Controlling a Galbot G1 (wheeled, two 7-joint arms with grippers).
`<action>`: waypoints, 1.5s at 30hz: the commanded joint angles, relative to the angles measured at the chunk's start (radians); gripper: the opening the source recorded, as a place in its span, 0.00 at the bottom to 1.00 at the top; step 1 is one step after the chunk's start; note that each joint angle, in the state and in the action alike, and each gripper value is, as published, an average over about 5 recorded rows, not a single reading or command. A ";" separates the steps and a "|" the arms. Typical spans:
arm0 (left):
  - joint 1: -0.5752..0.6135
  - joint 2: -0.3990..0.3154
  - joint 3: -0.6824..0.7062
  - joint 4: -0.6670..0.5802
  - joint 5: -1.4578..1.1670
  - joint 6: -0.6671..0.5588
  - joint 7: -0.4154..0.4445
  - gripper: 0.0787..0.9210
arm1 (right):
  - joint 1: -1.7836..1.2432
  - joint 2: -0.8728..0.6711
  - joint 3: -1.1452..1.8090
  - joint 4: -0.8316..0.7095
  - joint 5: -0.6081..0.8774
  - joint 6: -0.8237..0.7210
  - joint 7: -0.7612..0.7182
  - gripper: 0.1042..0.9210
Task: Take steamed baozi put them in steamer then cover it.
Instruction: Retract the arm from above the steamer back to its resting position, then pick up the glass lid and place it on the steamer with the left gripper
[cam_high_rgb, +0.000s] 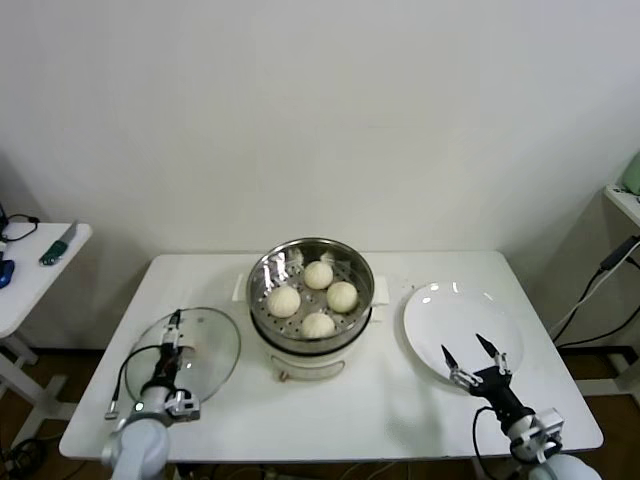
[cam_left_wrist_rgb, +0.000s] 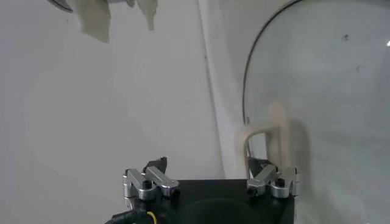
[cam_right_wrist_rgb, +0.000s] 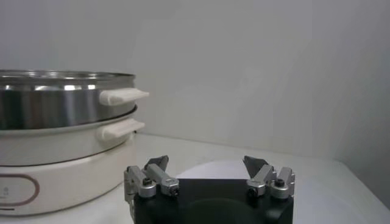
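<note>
Several cream-white baozi (cam_high_rgb: 318, 274) lie in the shiny steel steamer (cam_high_rgb: 262, 275) on its white cooker base at the table's middle. The steamer also shows in the right wrist view (cam_right_wrist_rgb: 55, 103). The glass cover (cam_high_rgb: 210, 350) lies flat on the table to the left, uncovered steamer beside it. My left gripper (cam_high_rgb: 172, 335) is open just above the cover, near its white handle (cam_left_wrist_rgb: 263, 131), holding nothing. In the left wrist view (cam_left_wrist_rgb: 207, 164) the cover (cam_left_wrist_rgb: 329, 91) fills one side. My right gripper (cam_high_rgb: 464, 348) is open and empty over the white plate's front edge; it also shows in the right wrist view (cam_right_wrist_rgb: 206, 161).
The white plate (cam_high_rgb: 440, 310) lies bare to the right of the steamer. A small side table (cam_high_rgb: 40, 262) with a few objects stands at far left. Cables and a shelf (cam_high_rgb: 625, 200) are at far right. The cooker base (cam_right_wrist_rgb: 61, 158) has side handles.
</note>
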 joint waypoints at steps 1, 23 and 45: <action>-0.045 0.005 0.002 0.059 -0.014 -0.008 -0.021 0.88 | -0.013 0.020 0.006 -0.003 -0.030 0.005 -0.013 0.88; 0.039 0.069 0.042 -0.113 -0.196 0.105 0.012 0.19 | 0.007 0.027 -0.012 -0.023 -0.095 0.011 0.004 0.88; 0.193 0.374 0.126 -0.683 -0.241 0.634 0.146 0.09 | 0.183 -0.117 -0.111 -0.067 -0.102 -0.033 0.065 0.88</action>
